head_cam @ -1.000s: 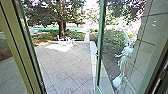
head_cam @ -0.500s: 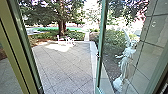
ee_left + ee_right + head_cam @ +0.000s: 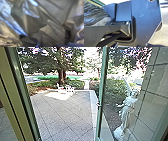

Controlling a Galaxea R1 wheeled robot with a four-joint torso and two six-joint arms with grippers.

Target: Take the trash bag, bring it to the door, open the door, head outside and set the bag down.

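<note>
One creased trash bag (image 3: 53, 32), close in left wrist view, glass door (image 3: 102, 89) open

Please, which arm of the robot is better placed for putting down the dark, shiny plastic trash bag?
Probably the left: the bag lies right before its wrist camera. From the right wrist, it appears farther off, partly behind the robot's own grey bar.

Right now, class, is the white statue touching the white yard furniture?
Apart. The head view shows the statue through the glass, and the furniture well to its left, farther out, with paving between them.
</note>
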